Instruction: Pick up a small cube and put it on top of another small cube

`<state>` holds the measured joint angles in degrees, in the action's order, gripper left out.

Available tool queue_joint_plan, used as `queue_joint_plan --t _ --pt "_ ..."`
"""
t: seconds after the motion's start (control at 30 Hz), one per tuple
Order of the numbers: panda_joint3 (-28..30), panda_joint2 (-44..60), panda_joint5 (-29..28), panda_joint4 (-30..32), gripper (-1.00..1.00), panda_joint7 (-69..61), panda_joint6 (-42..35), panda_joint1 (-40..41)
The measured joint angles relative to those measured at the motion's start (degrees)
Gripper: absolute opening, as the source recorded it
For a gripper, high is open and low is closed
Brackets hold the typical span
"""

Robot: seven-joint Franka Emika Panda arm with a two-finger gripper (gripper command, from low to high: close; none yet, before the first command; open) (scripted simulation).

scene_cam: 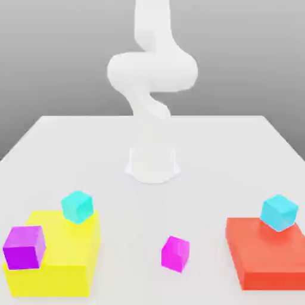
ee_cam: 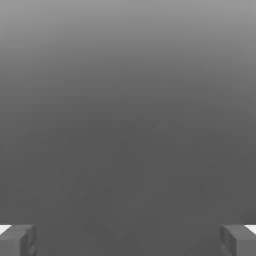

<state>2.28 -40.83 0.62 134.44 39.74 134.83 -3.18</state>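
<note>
Open table [scene_cam: 149, 208] (centre) between yellow block [scene_cam: 59, 256] and red block [scene_cam: 265, 253].

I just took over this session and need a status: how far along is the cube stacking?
Nothing is stacked yet. Two cyan cubes and the purple cube rest on the yellow block and red block; the magenta cube lies alone on the table. In hand: nothing, the gripper is open and empty. Left: picking a small cube and setting it on another.

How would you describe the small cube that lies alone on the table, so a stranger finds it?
Start from the white table, between the yellow block and the red block. The magenta cube sits there directly on the tabletop, unlike the other cubes, which rest on blocks.
</note>
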Motion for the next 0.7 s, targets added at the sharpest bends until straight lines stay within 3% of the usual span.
queue_joint_plan --t 0.33,0.57,0.7 --pt "7.6 21.2 3.8 11.0 0.0 -26.5 12.7 -11.4" --pt "9.1 35.5 5.7 18.5 0.0 -44.0 21.4 -15.6" --pt "8.8 43.4 3.2 22.9 0.0 -51.5 26.5 -16.3"
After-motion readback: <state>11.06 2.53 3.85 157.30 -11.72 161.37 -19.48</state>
